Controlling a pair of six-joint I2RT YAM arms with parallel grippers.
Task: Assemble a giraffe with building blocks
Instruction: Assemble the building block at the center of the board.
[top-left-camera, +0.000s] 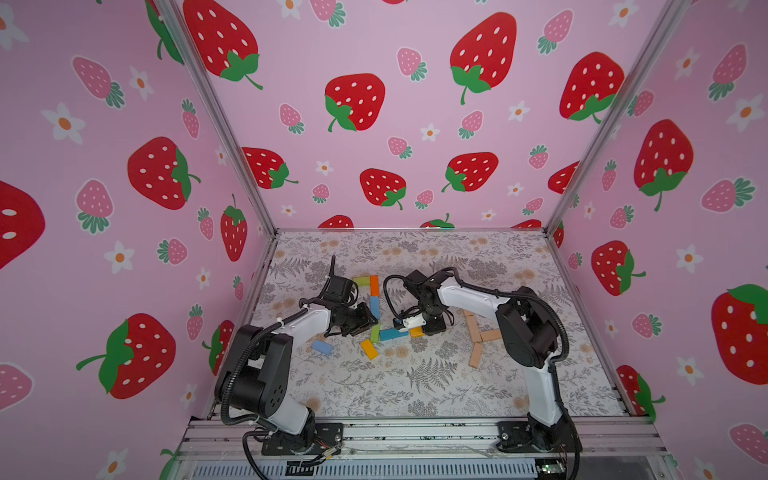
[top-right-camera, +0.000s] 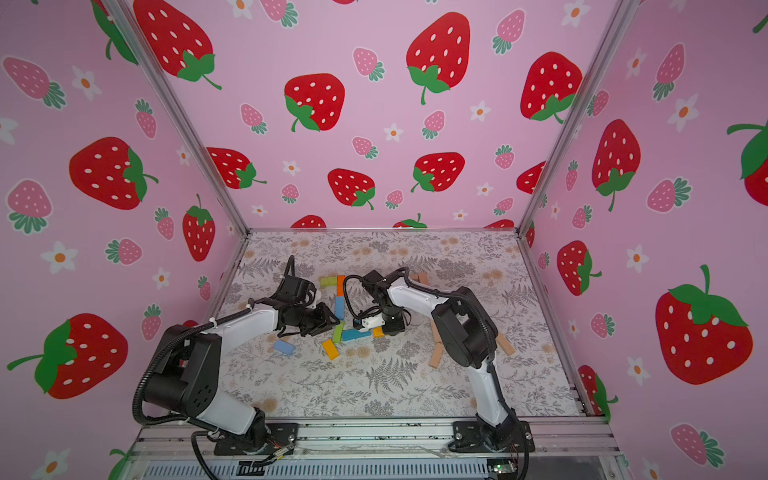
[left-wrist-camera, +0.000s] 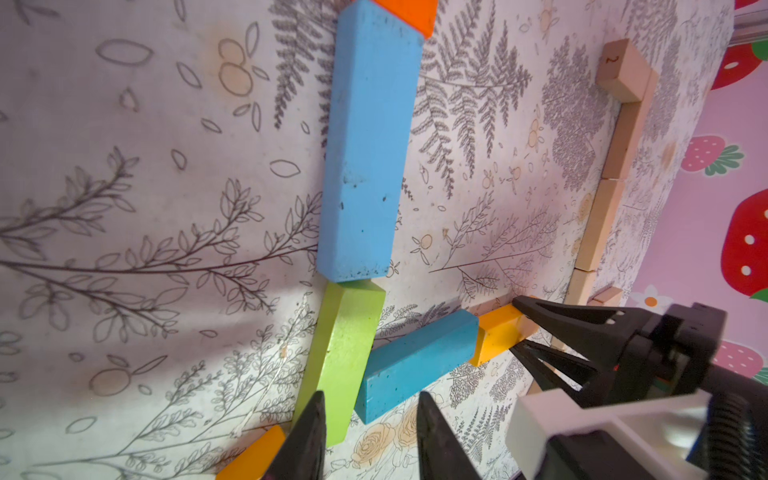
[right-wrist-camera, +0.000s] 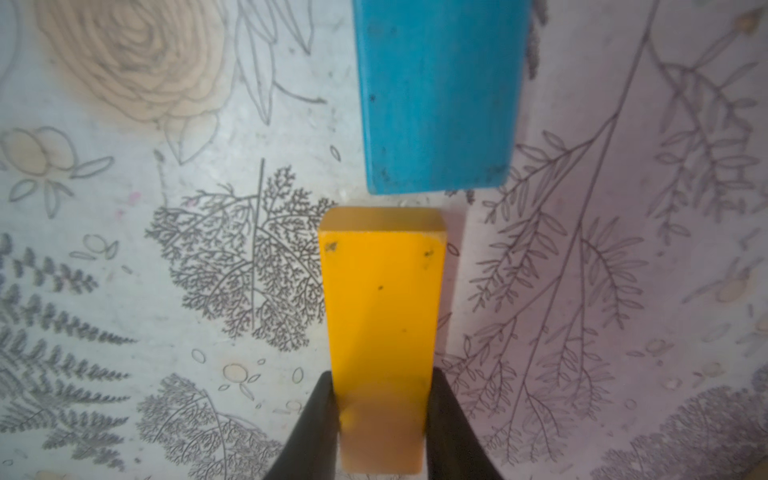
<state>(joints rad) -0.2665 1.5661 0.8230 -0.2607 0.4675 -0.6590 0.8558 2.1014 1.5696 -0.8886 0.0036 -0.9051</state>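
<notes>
A line of building blocks lies mid-mat: green (top-left-camera: 362, 281), orange (top-left-camera: 374, 284), light blue (top-left-camera: 375, 305), then a lime green block (top-left-camera: 375, 332) and a teal block (top-left-camera: 390, 333). My right gripper (right-wrist-camera: 382, 374) is shut on one end of a yellow block (right-wrist-camera: 382, 299), held low over the mat. That block's free end sits a small gap from the teal block (right-wrist-camera: 440, 95) and slightly offset. My left gripper (left-wrist-camera: 371, 399) is open. One of its fingers is beside the lime green block (left-wrist-camera: 345, 357), and the teal block's near end (left-wrist-camera: 415, 365) lies just ahead of the gap.
A loose yellow block (top-left-camera: 369, 348) and a loose light blue block (top-left-camera: 322, 347) lie nearer the front. Plain tan blocks (top-left-camera: 476, 328) lie in a line right of the right gripper, one more (top-left-camera: 476, 354) nearer the front. Walls enclose the mat on three sides.
</notes>
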